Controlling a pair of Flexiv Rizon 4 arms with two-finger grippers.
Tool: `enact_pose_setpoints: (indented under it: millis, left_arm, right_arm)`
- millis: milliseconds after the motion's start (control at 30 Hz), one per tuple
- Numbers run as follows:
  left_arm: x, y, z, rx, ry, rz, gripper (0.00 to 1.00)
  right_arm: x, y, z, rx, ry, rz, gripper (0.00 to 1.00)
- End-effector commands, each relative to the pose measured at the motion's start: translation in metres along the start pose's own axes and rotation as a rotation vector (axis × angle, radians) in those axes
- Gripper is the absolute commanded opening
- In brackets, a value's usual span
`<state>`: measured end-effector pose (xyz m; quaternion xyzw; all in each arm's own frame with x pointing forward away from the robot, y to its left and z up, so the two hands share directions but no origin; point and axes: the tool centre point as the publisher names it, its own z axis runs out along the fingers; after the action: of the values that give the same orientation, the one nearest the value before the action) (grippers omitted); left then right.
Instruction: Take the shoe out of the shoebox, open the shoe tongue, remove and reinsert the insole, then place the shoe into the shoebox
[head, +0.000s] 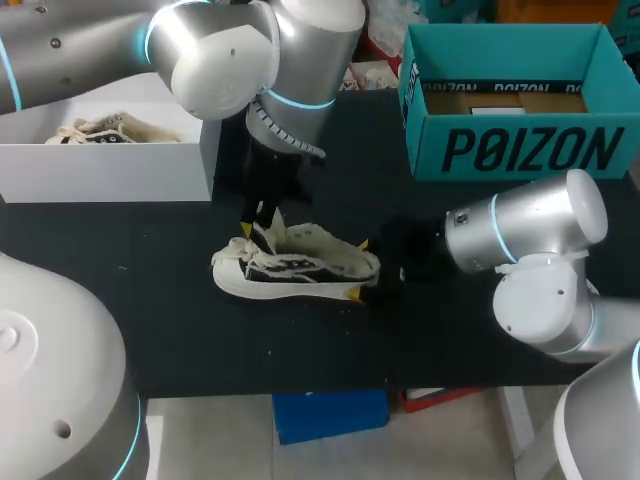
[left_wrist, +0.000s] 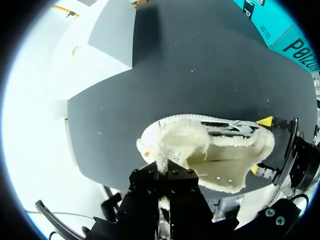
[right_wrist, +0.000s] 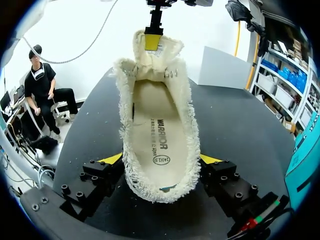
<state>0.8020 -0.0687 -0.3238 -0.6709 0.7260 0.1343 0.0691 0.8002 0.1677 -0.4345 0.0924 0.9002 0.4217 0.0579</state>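
Shoe (head: 300, 268) held by right hand (right_wrist: 161, 159), seemingly left hand (head: 255, 222).

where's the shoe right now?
Head view, centre: the shoe sits outside the teal shoebox, left gripper at its tongue, right gripper around its heel.

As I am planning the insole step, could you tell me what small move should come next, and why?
Probably the left gripper should let go of the tongue while the right gripper keeps holding the heel: the tongue is now pulled open, and the insole lies exposed in the shoe.
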Motion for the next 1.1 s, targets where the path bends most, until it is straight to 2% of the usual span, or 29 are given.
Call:
enact_pose_setpoints:
  millis: [33, 567, 600, 667, 767, 900, 967, 1100]
  left_arm:
    - [-0.01, -0.002, 0.004, -0.016, 0.021, 0.003, 0.0]
    - [-0.013, 0.001, 0.011, -0.06, 0.03, 0.022, 0.0]
    - [-0.013, 0.001, 0.011, -0.061, 0.032, 0.024, 0.12]
    - [-0.014, 0.001, 0.009, -0.069, 0.05, 0.05, 1.0]
    - [-0.016, 0.002, -0.003, -0.051, 0.128, 0.161, 1.0]
    - [-0.025, 0.0, -0.026, -0.019, 0.213, 0.415, 1.0]
    - [-0.029, -0.002, -0.04, 0.029, 0.242, 0.587, 1.0]
    - [-0.032, -0.003, -0.062, 0.072, 0.269, 0.839, 1.0]
  right_arm:
    - [0.0, -0.004, 0.0, 0.004, -0.004, 0.002, 0.0]
    - [0.0, -0.004, 0.0, 0.004, -0.004, 0.002, 0.0]
    - [0.0, -0.004, 0.0, 0.004, -0.004, 0.002, 0.0]
    - [0.0, -0.004, 0.0, 0.004, -0.004, 0.002, 0.0]
    - [0.0, -0.004, 0.0, 0.004, -0.004, 0.002, 0.0]
    - [0.0, -0.004, 0.0, 0.004, -0.004, 0.002, 0.0]
    - [0.0, -0.004, 0.0, 0.004, -0.004, 0.002, 0.0]
    - [0.0, -0.004, 0.0, 0.004, -0.004, 0.002, 0.0]
